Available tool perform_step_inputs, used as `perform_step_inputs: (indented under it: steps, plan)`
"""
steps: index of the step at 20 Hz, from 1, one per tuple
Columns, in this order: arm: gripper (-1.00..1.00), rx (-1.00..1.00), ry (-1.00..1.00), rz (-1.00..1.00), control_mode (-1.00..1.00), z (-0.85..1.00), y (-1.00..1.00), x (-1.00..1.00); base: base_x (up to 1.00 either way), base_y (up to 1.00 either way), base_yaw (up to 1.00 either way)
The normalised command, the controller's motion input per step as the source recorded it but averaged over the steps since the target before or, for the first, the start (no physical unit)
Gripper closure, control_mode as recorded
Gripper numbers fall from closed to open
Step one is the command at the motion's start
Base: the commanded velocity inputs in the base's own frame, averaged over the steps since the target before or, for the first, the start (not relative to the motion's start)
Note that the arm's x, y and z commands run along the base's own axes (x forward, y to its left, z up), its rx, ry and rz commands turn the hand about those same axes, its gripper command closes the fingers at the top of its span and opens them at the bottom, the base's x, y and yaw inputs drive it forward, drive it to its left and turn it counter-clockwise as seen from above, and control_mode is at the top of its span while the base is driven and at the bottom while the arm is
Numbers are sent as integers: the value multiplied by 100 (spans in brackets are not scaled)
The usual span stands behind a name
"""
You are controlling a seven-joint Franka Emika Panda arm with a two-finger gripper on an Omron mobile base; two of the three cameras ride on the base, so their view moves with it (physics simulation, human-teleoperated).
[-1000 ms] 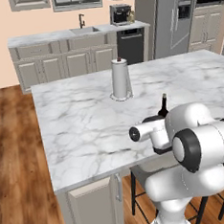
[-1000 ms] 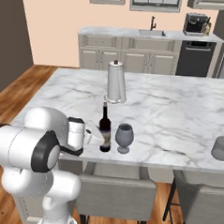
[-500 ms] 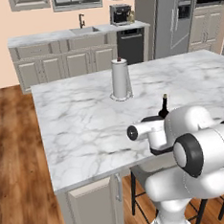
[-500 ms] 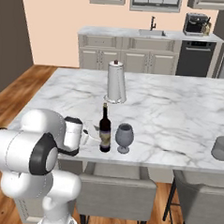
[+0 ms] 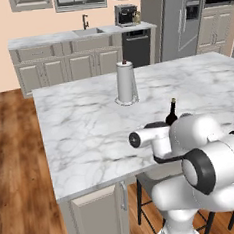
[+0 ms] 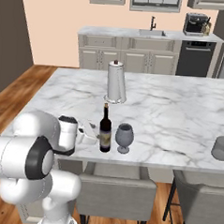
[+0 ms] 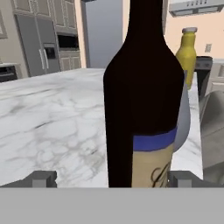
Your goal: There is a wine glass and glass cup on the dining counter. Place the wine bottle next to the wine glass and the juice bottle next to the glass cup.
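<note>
Marble dining counter, kitchen behind. Wine bottle upright near front edge, just beside wine glass. Gripper left of bottle, fingers spread wide, holding nothing. Best to back off straight w/o nudging bottle. Hand view adds juice bottle far off; right base view adds glass cup.

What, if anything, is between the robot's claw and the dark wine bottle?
Nothing visible. The open gripper sits right beside the wine bottle, which stands on the counter close by the wine glass.
</note>
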Motion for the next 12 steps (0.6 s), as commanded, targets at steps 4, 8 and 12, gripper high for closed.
perform_step_inputs:
  steps: [4,8,12]
  plan:
    - [-100,1,-1,0,-100,0,25,-12,0,0,0]
    - [-100,8,0,0,-100,0,26,-18,0,0,0]
    - [-100,15,7,0,-100,19,24,-18,0,0,0]
